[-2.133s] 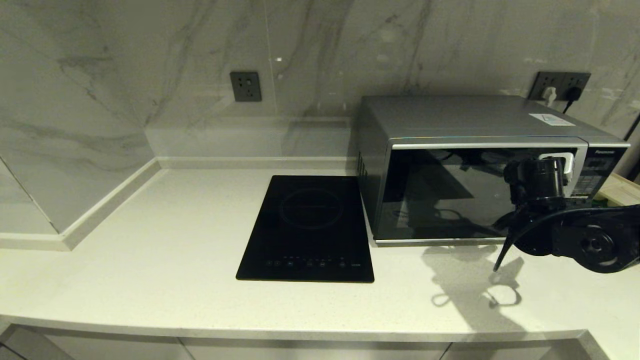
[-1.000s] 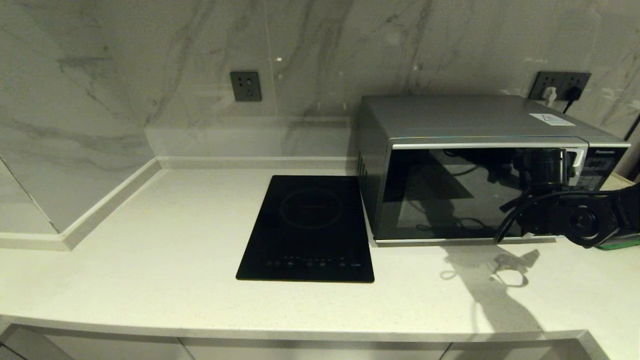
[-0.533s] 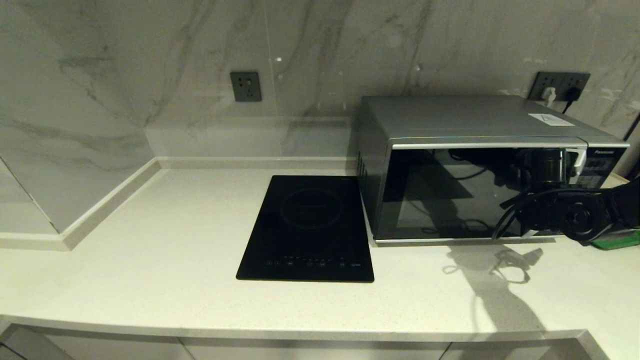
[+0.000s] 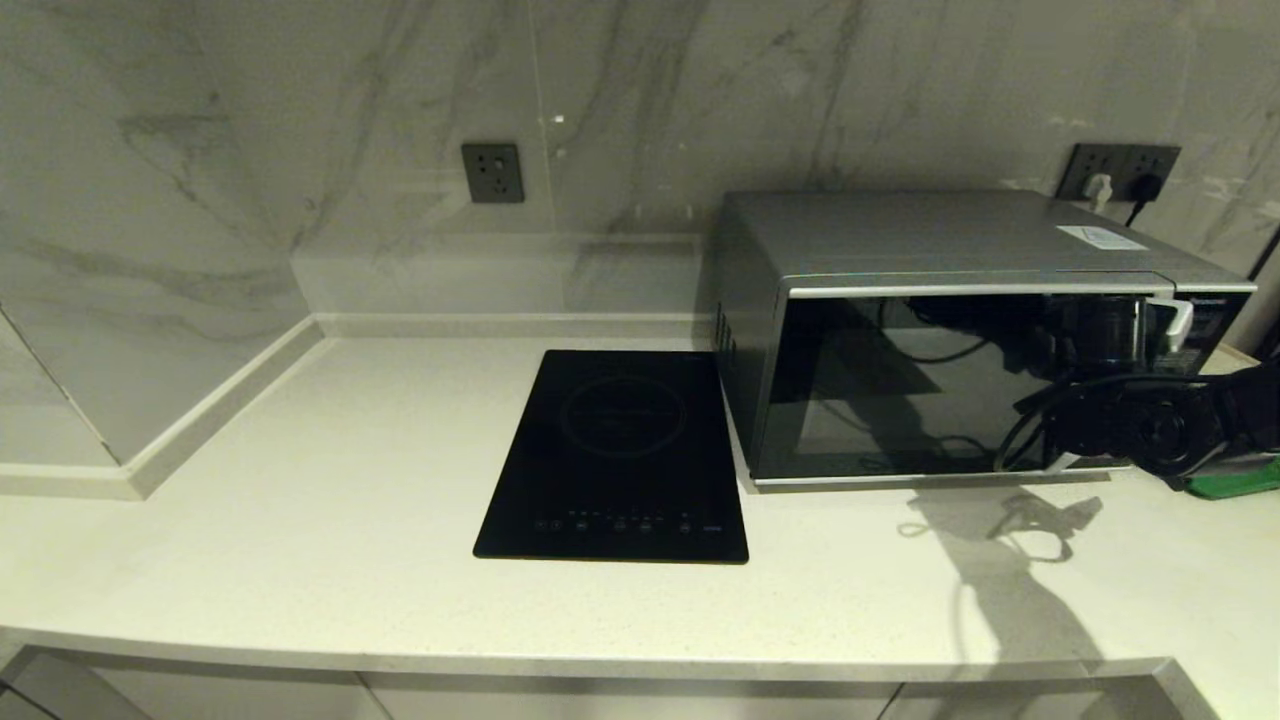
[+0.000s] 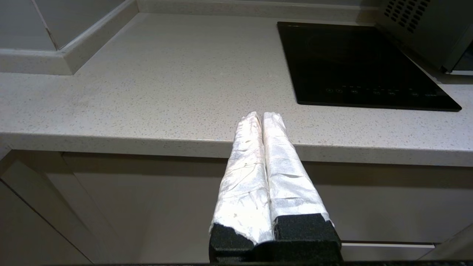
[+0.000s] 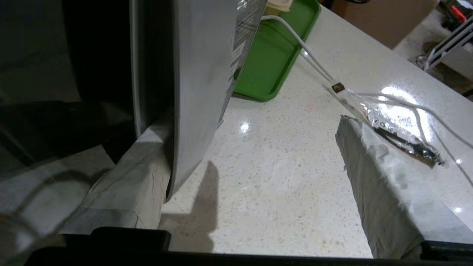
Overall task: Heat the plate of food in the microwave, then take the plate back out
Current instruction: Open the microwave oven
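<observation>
Home-style kitchen. Pale speckled stone countertop [image 4: 300, 520] runs into corner, cabinet fronts below edge. Marble-look wall panels [image 4: 250, 130] with raised upstand behind. Flat black induction hob [image 4: 618, 455] set on counter, silver microwave [image 4: 960, 330] beside it, plugged into wall sockets [image 4: 1120, 170]; another socket [image 4: 492, 172] above hob. Green tray [image 6: 275, 62] beside microwave.
</observation>
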